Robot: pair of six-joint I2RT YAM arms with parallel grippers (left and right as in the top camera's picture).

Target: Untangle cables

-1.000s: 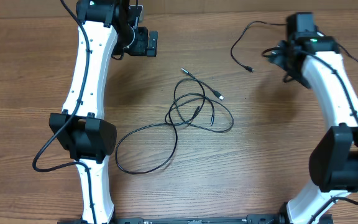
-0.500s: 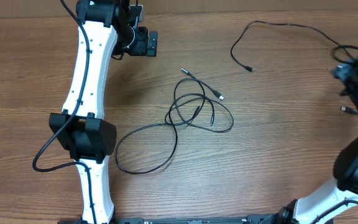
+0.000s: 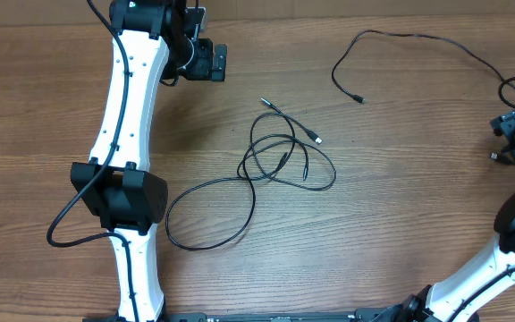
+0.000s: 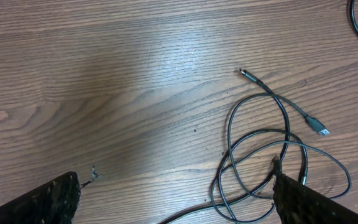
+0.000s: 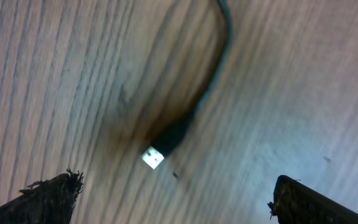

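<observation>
A tangle of thin black cables [image 3: 280, 159] lies mid-table, with a wide loop [image 3: 208, 215] trailing to the front left and two plug ends [image 3: 316, 138] pointing back. In the left wrist view the tangle [image 4: 272, 152] lies ahead and to the right, one silver-tipped plug [image 4: 319, 127] beside it. My left gripper [image 3: 211, 61] [image 4: 176, 199] is open and empty, above the table behind the tangle. A separate cable [image 3: 401, 36] runs along the back right to the right edge. Its USB plug [image 5: 154, 157] lies on the wood in front of my open, empty right gripper [image 3: 510, 136] [image 5: 179, 199].
The wooden table [image 3: 401, 233] spans the overhead view. The white left arm [image 3: 132, 116] stands along the left side with its own thick black wiring [image 3: 61, 228]. The right arm's base [image 3: 508, 250] stands at the front right corner.
The right arm swung from the back centre-right to the far right edge. The separate cable's right end now stretches out to that edge. The left arm and the tangle have not moved.
</observation>
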